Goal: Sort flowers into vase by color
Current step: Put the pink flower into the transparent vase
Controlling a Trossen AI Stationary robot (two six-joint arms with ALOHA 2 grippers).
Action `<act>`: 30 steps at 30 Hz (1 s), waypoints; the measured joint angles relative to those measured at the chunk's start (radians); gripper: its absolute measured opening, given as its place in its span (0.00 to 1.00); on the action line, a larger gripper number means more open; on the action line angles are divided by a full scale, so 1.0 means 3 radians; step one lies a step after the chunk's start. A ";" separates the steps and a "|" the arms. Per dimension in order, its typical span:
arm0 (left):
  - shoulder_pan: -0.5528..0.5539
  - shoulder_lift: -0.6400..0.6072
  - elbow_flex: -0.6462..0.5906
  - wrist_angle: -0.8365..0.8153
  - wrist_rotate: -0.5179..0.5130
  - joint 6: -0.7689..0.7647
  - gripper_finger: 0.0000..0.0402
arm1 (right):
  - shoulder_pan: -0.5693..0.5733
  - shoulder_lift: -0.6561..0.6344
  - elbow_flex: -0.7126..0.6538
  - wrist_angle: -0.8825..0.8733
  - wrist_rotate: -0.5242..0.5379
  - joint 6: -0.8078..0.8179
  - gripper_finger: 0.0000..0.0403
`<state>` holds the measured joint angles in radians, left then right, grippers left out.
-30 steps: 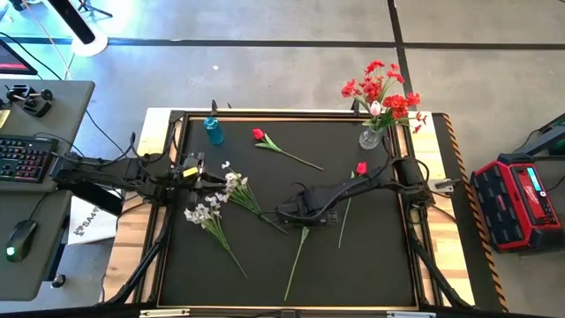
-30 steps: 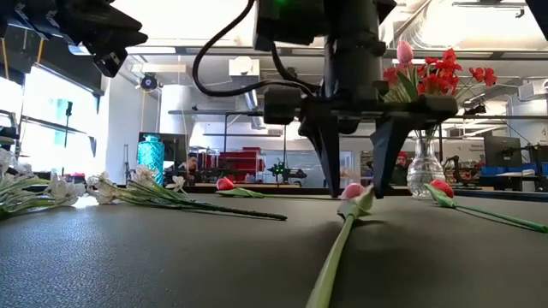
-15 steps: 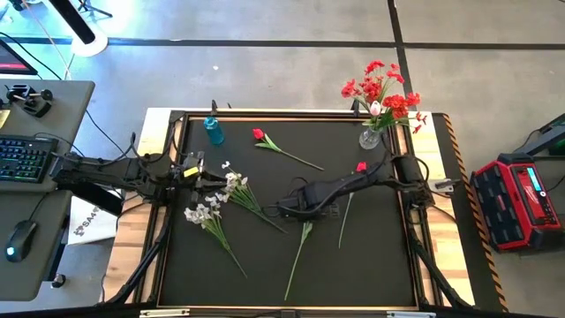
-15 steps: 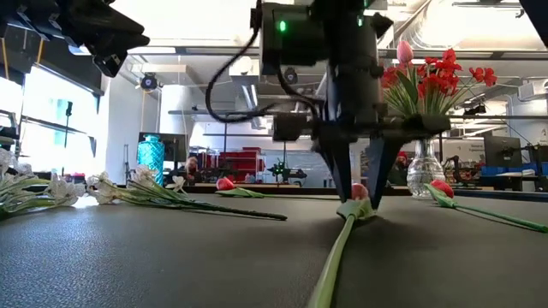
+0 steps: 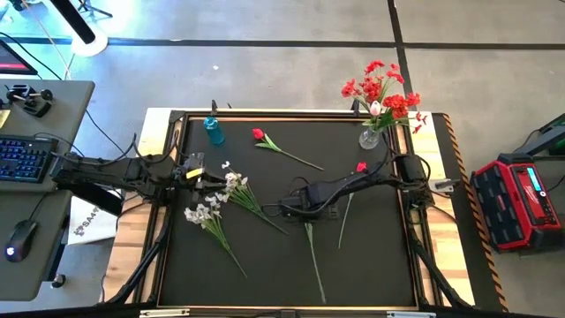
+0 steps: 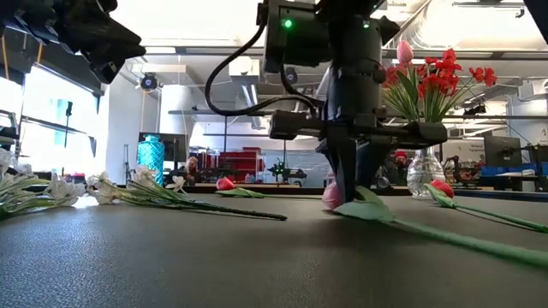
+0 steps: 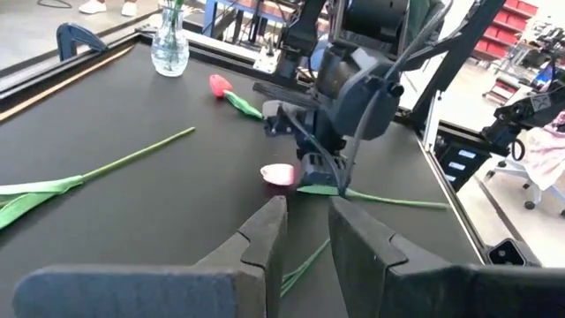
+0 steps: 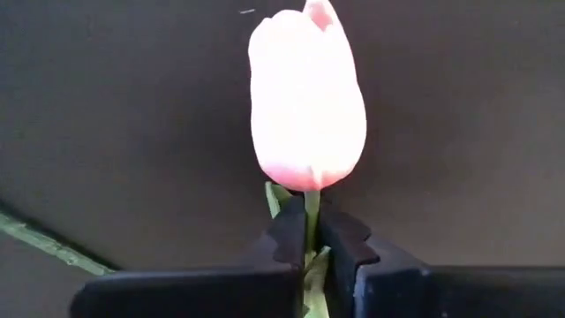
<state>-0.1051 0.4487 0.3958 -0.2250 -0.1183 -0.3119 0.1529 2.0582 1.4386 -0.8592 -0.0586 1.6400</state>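
A pale pink tulip [image 8: 306, 97] lies mid-table, and my right gripper [image 5: 296, 210] is shut on it. Its green stem [image 5: 315, 261] trails toward the near edge. It also shows in the low view [image 6: 332, 197] and the left wrist view [image 7: 278, 175]. My left gripper [image 5: 209, 182] hovers open and empty at the table's left, beside two white blossom sprays [image 5: 234, 187] lying flat. Two single red buds [image 5: 259, 134] [image 5: 360, 167] lie on the mat. A glass vase [image 5: 371, 137] at the far right holds red sprays and one pink tulip. My right gripper pinches the tulip's stem right under the bloom [image 8: 311, 212] between its two fingers. The fingers [image 6: 347, 171] point down from above and lie across the stem. The bloom sits just off the mat, and the long stem [image 6: 445, 241] lies on the table.
A blue vase [image 5: 213, 131] stands at the far left of the mat. A raised wooden frame [image 5: 424, 221] runs around the black mat. Off the table there is a desk with a keyboard [image 5: 22, 159] at the left and a red case [image 5: 521, 199] at the right.
My right gripper has come down over the tulip and shut on its stem just below the bloom. The tulip has turned about the held end. Its free stem end has shifted a little to the right near the middle of the near edge.
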 joint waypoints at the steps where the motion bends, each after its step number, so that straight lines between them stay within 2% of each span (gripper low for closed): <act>1: 0.0000 0.0000 0.0000 0.0000 0.0000 0.0000 0.18 | 0.0006 -0.0024 -0.0003 -0.0007 0.0059 0.0001 0.02; 5: 0.0000 0.0000 0.0000 0.0003 -0.0007 0.0000 0.18 | 0.0010 -0.0257 -0.0005 -0.0048 0.0294 -0.0002 0.02; 15: 0.0000 0.0000 0.0000 0.0016 -0.0246 0.0002 0.18 | 0.0035 -0.0878 -0.0001 -0.0322 0.1258 -0.0276 0.00; 21: 0.0025 0.0027 0.0000 0.0024 -0.0582 -0.0008 0.18 | -0.0017 -0.1221 0.0001 -0.0347 0.1787 -0.0940 0.01; 25: 0.0109 0.0083 0.0000 0.0080 -0.0599 -0.0141 0.18 | -0.0151 -0.1454 0.0001 -0.0359 0.2076 -0.1455 0.01; 30: 0.0254 0.0229 0.0000 0.0274 -0.0597 -0.0141 0.18 | -0.0383 -0.1690 0.0001 -0.0352 0.2219 -0.2119 0.00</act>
<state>-0.0290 0.5174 0.3959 -0.1429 -0.2975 -0.3542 0.0380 1.5512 1.4387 -0.9648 0.6070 1.0044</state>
